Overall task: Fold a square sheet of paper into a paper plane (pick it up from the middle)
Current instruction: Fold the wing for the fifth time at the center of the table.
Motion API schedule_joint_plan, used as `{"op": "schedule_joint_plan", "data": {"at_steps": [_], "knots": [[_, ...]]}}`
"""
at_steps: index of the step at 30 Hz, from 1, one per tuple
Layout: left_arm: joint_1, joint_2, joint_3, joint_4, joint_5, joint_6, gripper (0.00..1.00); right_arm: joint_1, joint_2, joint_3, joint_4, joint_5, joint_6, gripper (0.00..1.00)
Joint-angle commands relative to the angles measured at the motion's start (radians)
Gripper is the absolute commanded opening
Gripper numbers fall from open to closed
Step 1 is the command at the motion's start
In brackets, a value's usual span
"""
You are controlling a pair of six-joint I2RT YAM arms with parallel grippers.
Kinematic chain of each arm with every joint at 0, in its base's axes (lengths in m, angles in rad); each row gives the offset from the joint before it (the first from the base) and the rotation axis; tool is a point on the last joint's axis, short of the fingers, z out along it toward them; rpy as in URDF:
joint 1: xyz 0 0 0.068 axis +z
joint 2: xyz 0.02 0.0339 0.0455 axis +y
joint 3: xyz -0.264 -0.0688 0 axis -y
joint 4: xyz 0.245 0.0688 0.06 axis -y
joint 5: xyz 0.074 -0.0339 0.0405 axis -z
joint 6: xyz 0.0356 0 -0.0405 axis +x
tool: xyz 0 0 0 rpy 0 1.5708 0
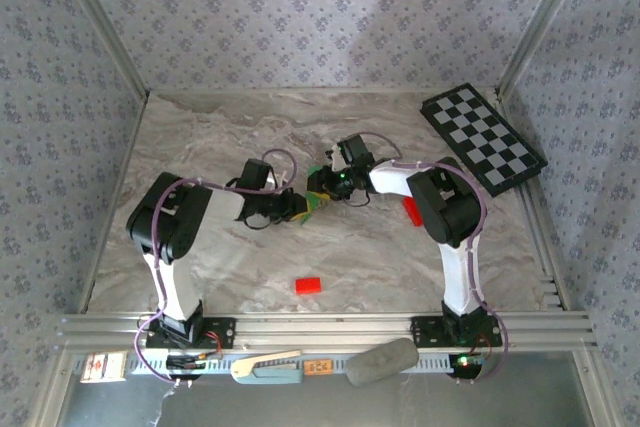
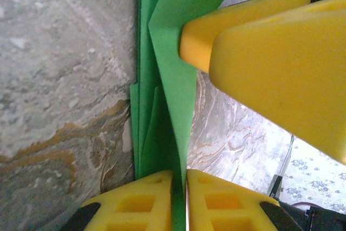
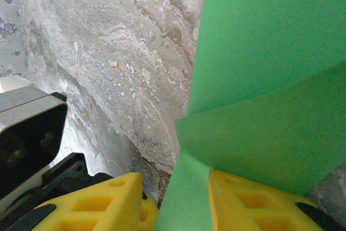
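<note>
Left wrist cam: L gripper jaws slightly open around folded green paper, mid worktop. R gripper jaws apart w/ paper between; can't tell if gripping. Step: mid-fold, creasing a flap. Next prob needs L working the fold, R steady.
</note>
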Motion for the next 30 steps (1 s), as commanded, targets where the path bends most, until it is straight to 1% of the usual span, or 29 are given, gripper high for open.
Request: {"op": "schedule_joint_plan", "data": {"at_steps": [1,7,10,14,18,21,23,26,27,30], "knots": [[0.003,-0.024,-0.024,-0.08,-0.01,0.021,0.15,0.001,0.032,0.016,-0.068,0.046,-0.021,0.39],[0.003,-0.041,-0.037,-0.093,-0.013,0.021,0.15,0.002,0.038,0.029,-0.088,0.05,-0.027,0.39],[0.003,-0.045,-0.036,-0.114,-0.013,0.029,0.12,0.006,0.042,0.038,-0.102,0.055,-0.031,0.38],[0.003,-0.066,-0.035,-0.144,-0.022,0.039,0.13,0.008,0.047,0.053,-0.128,0.063,-0.04,0.38],[0.003,-0.107,-0.02,-0.199,-0.047,0.061,0.18,0.012,0.05,0.066,-0.153,0.069,-0.051,0.38],[0.003,-0.169,-0.009,-0.238,-0.084,0.07,0.27,0.014,0.05,0.075,-0.168,0.074,-0.054,0.37],[0.003,-0.215,-0.002,-0.266,-0.12,0.077,0.3,0.013,0.05,0.079,-0.176,0.075,-0.056,0.37],[0.003,-0.257,0.0,-0.267,-0.15,0.068,0.31,0.014,0.052,0.082,-0.182,0.074,-0.055,0.37],[0.002,-0.262,-0.002,-0.251,-0.146,0.062,0.31,0.013,0.051,0.084,-0.184,0.074,-0.056,0.37],[-0.009,-0.246,0.001,-0.177,-0.104,0.026,0.27,0.013,0.053,0.087,-0.188,0.074,-0.056,0.37]]}}
